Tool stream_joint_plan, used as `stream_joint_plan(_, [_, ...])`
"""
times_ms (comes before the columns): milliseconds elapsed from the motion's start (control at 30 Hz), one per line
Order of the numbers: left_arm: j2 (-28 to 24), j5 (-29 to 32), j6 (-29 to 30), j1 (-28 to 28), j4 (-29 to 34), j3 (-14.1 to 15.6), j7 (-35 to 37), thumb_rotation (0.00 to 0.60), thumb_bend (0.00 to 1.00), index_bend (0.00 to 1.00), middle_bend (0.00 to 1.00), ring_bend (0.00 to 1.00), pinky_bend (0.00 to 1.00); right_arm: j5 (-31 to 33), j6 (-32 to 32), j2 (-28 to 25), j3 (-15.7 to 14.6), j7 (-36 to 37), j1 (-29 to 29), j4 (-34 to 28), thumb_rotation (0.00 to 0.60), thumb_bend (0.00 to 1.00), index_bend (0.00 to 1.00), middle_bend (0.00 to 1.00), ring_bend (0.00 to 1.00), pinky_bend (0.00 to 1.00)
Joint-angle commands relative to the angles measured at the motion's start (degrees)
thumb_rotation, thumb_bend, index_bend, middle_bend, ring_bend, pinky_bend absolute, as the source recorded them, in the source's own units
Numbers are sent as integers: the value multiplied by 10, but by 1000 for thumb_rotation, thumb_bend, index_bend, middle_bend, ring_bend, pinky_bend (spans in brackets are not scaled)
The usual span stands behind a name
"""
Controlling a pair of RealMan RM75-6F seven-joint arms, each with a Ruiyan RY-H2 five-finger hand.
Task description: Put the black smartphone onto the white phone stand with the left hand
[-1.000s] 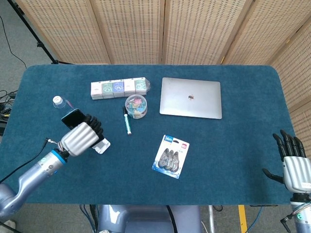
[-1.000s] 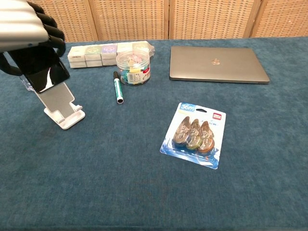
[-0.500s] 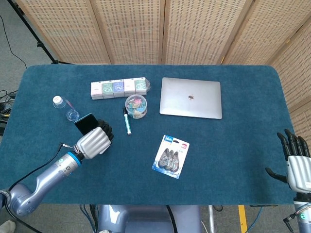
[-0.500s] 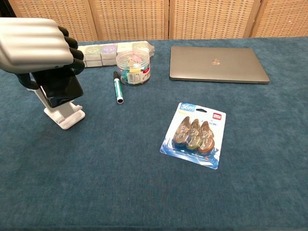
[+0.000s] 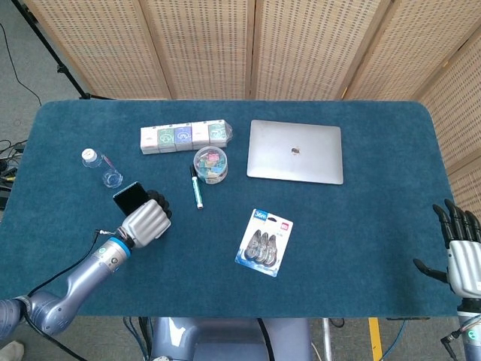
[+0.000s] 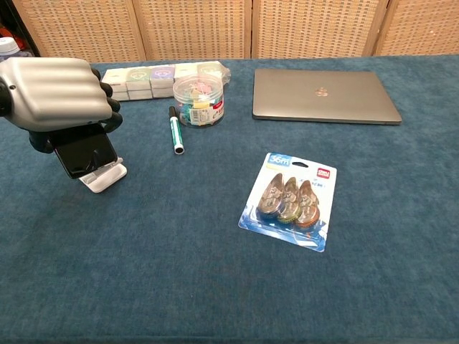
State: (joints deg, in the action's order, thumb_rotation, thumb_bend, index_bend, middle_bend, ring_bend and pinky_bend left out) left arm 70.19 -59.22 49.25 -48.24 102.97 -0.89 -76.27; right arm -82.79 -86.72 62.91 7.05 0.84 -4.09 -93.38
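Note:
My left hand [image 5: 146, 221] [image 6: 56, 94] grips the black smartphone [image 5: 130, 198] [image 6: 84, 152] at the table's left side. In the chest view the phone leans against the white phone stand [image 6: 103, 176], its lower edge down at the stand's base lip; most of the stand is hidden behind phone and hand. In the head view the stand is hidden under the hand. My right hand [image 5: 462, 252] hangs open at the far right edge of the table, fingers spread, holding nothing.
A green marker [image 5: 196, 186] lies right of the hand, with a clear tub of clips [image 5: 210, 164] and a row of small boxes [image 5: 184, 136] behind it. A small bottle [image 5: 100, 167] lies left. A closed laptop [image 5: 295, 151] and a blister pack [image 5: 264, 242] sit further right.
My left hand has moved down with the phone, from above the stand to onto it, so the stand's back plate is now covered. The right hand has barely moved.

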Motion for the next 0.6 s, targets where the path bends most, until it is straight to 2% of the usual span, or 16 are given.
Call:
stream_joint_plan(33, [4,11,9,-10,2,8,-8,600,247,558,366,281,425,0,0,-1,0,1,0,0,600,0,0,0,0,0])
stream_joint_plan(600, [29,57,53,-52,-9,46,-60,600,251,558,366,281,424,4,1,-3,2,6,1,1,600,0,0,0,0,0])
